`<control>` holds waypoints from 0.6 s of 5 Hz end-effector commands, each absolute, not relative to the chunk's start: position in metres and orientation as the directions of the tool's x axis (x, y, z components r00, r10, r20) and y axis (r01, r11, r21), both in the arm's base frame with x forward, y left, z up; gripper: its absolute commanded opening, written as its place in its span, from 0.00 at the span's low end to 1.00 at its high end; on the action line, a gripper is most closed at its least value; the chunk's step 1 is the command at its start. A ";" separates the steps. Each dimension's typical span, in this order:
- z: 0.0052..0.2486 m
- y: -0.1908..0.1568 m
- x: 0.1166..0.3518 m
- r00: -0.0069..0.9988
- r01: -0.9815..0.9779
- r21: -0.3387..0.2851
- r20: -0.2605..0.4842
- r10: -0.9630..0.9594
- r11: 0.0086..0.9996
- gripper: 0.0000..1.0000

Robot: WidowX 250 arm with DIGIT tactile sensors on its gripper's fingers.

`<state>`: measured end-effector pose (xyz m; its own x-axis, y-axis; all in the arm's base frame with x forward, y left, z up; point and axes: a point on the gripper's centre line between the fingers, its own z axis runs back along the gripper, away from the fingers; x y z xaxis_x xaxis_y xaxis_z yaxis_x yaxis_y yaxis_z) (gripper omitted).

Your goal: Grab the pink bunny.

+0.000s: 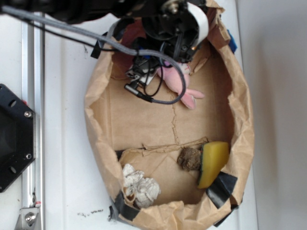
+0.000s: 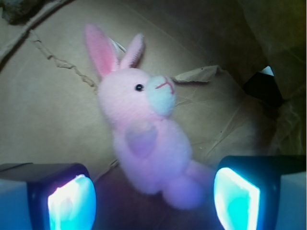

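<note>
White and plain, the desk (image 1: 67, 158) carries a wide, shallow tray of crumpled brown paper and cardboard (image 1: 144, 120) with rolled-up walls. At the far end of this tray lies the pink bunny (image 2: 146, 143), a small plush toy resting on its back on the cardboard floor, ears pointing away from the arm, whitish muzzle and one dark eye turned up, a darker pink patch on its belly. It looks light, soft and squashy, so it should compress easily rather than slip; the plump body between belly and legs seems the best place to pinch, since the ears are thin and floppy. The tool (image 2: 153, 196) is open, its two pads glowing blue at the bottom corners of the wrist view, one on each side of the bunny's lower body and feet. The pads appear not to touch the toy yet, and from the outside view the arm hides part of the bunny, leaving its ears and some of its pink plush visible. Well apart, at the near end of the tray, sit a yellow sponge (image 1: 213, 163), a brown lump (image 1: 190, 159) just beside it, and a crumpled whitish wad (image 1: 141, 187).
</note>
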<state>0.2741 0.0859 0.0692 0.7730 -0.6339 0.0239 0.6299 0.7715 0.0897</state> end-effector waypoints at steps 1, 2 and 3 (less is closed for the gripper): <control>0.071 0.085 0.287 0.743 0.660 0.144 0.025 -0.669 0.738 1.00; 0.063 0.073 0.284 0.712 0.695 0.127 0.017 -0.702 0.708 1.00; 0.052 0.063 0.284 0.695 0.715 0.124 -0.016 -0.719 0.688 1.00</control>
<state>0.2800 0.0646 0.0416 0.7093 -0.7039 -0.0367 0.7039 0.7048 0.0882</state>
